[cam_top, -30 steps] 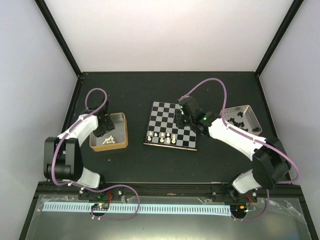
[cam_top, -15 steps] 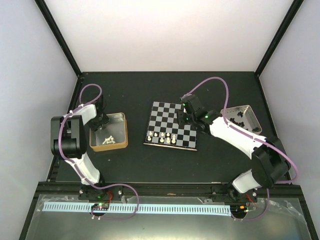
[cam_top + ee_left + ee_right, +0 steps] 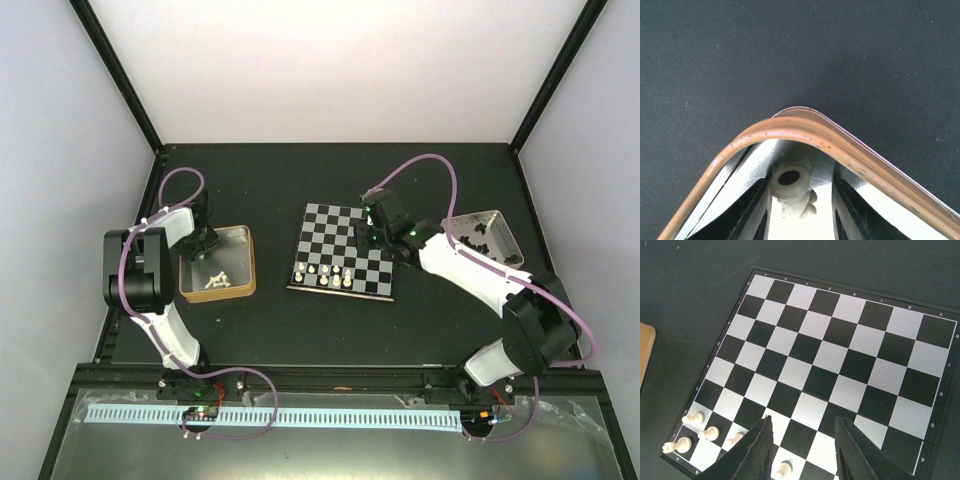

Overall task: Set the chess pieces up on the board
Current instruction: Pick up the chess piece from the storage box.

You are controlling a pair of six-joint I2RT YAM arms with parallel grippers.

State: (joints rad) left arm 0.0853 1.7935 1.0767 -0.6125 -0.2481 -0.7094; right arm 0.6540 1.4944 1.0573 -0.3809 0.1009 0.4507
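Observation:
The board (image 3: 345, 250) lies in the middle, with several cream-white pieces (image 3: 322, 272) on its two near rows. My left gripper (image 3: 204, 243) is down in the far left corner of the gold-sided tin (image 3: 246, 265). In the left wrist view its jaws (image 3: 802, 179) stand open around a cream piece (image 3: 791, 184) that lies on its side, touching the left finger (image 3: 757, 205). My right gripper (image 3: 372, 232) hovers over the board (image 3: 840, 335), open and empty (image 3: 802, 425), with cream pieces (image 3: 709, 432) below and to its left.
More cream pieces (image 3: 217, 281) lie in the gold-sided tin's near part. A pinkish-silver tin (image 3: 503, 225) with black pieces (image 3: 478, 240) stands right of the board. The tin's rim (image 3: 805, 127) curves close in front of my left fingers.
My left arm folded back and its gripper moved to the tin's far left corner, then held still. My right gripper shifted slightly right over the board.

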